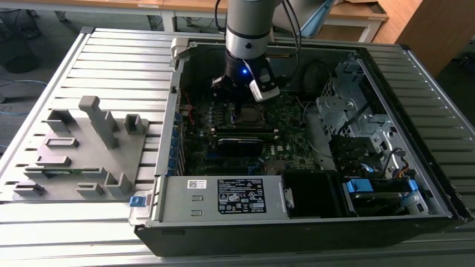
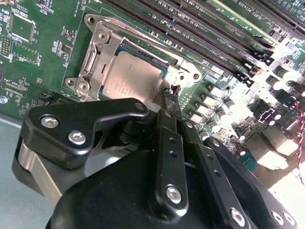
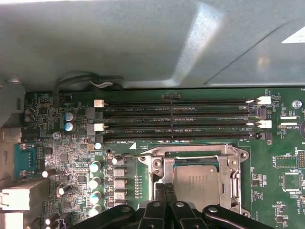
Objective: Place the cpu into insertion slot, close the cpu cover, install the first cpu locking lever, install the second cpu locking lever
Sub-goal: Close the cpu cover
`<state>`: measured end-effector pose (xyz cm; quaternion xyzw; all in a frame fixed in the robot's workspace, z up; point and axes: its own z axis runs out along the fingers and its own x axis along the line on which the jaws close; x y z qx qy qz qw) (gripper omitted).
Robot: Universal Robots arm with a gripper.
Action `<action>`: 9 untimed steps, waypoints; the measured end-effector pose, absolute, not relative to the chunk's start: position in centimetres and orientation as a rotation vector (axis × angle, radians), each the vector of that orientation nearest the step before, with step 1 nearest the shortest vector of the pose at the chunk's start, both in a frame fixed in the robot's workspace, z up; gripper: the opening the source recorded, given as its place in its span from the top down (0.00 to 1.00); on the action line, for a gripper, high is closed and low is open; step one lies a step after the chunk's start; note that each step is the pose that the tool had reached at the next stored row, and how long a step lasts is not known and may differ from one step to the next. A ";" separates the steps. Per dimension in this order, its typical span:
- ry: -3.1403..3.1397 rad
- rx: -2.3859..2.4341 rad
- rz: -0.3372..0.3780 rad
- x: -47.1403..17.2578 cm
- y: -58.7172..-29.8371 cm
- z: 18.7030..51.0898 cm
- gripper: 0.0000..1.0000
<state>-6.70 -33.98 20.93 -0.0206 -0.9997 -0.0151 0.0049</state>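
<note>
The cpu [image 2: 128,76] [image 3: 195,183] lies flat in the insertion slot [image 1: 251,114], its dull grey top facing up. The silver cpu cover [image 2: 97,47] [image 3: 159,167] is folded down over it and frames the chip. A thin metal lever [image 3: 143,153] runs along the socket's edge beside the memory slots. My gripper [image 2: 169,95] [image 3: 164,187] [image 1: 236,92] hangs low over the board. Its black fingers [image 2: 164,124] are pressed together, their tips at the socket's rim right beside the chip. Nothing is pinched between them.
Long black memory slots [image 3: 181,119] [image 2: 200,28] run next to the socket. Capacitors [image 3: 95,183] stand on the other side. The case walls [image 1: 178,94], a drive cage [image 1: 356,117] and the power supply [image 1: 222,197] ring the board. A grey fixture tray [image 1: 82,150] sits at the exterior view's left.
</note>
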 end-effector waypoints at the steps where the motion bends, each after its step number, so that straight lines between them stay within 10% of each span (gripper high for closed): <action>1: -3.131 -0.065 -0.048 -6.7 -34.0 20.9 0.89; 9: -3.131 -0.065 -0.048 -6.7 -34.0 20.7 0.89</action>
